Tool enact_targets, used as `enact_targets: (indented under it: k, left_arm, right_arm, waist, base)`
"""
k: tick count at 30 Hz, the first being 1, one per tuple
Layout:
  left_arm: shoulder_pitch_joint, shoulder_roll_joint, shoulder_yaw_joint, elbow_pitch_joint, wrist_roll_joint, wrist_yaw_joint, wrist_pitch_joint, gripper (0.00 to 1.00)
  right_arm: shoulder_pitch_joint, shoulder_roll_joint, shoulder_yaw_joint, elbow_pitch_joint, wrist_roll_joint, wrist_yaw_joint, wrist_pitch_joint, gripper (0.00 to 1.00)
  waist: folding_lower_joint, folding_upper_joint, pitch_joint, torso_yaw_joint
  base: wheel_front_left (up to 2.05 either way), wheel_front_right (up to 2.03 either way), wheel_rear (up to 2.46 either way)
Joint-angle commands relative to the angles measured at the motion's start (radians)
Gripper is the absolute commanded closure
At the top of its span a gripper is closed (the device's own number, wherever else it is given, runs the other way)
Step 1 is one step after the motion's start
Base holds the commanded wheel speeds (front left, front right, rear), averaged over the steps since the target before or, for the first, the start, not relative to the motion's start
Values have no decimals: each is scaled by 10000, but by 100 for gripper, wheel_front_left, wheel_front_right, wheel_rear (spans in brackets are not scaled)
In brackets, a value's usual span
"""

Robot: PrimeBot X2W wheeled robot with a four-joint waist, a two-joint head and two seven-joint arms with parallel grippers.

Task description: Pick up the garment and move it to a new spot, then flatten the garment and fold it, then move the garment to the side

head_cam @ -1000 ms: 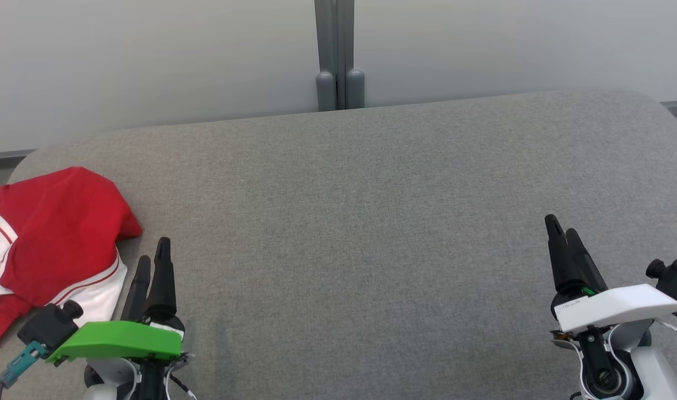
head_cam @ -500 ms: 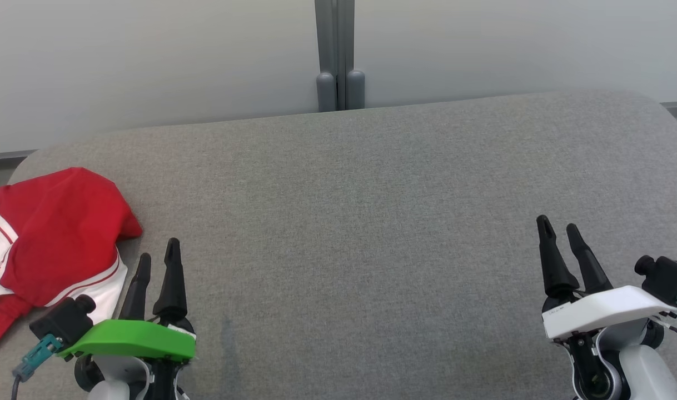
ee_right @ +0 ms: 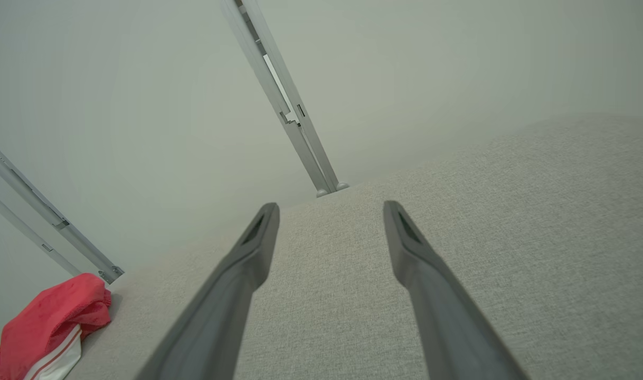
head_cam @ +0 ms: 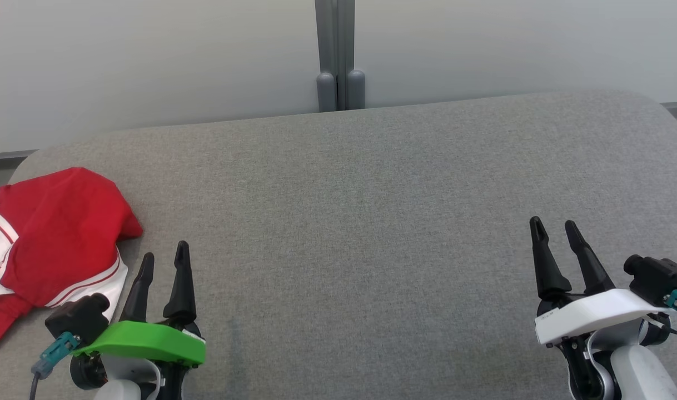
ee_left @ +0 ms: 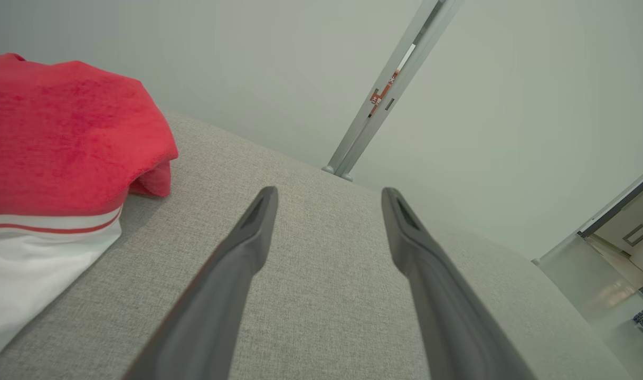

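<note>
Nearest us, we saw two grippers at the bottom edge. The left gripper [head_cam: 165,250], under a green cover, had its two dark fingers spread apart and held nothing. The right gripper [head_cam: 552,222], under a white cover, was likewise spread and empty. Open grey fabric stretched between them, part of one wide upholstered surface [head_cam: 344,222]. One garment [head_cam: 55,239], red with white panels and red stripes, lay bunched at the surface's left end, near the left gripper but apart from it. Farther off, the surface's back edge rounded down at both corners. Behind it stood a pale wall [head_cam: 149,55] with one grey upright post [head_cam: 335,50] at its middle.
</note>
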Motion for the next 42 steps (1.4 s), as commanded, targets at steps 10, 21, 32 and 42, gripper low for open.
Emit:
enact_targets:
  k: [10, 21, 32, 42]
  left_arm:
    - [-289, 146, -147, 193, 1121, 11, -323, 0]
    - [-320, 152, -185, 444, 2109, 13, -577, 0]
    - [-322, 91, -134, 680, 2934, 14, -790, 0]
    - [-294, 45, -84, 881, 3557, 16, -988, 0]
  right_arm:
    - [34, -137, 152, -74, -1081, 4, -207, 0]
    - [161, -83, 103, -63, -2101, 4, -299, 0]
    - [279, -5, 86, -85, -3014, 5, -425, 0]
    - [418, 91, -23, -201, -3718, 4, -521, 0]
  waist:
    - [0, 0, 6, 27]
    - [0, 0, 25, 47]
    - [0, 0, 31, 75]
    - [0, 0, 37, 105]
  base:
    - [0, 0, 0]
    - [0, 0, 0]
    - [0, 0, 0]
    - [0, 0, 0]
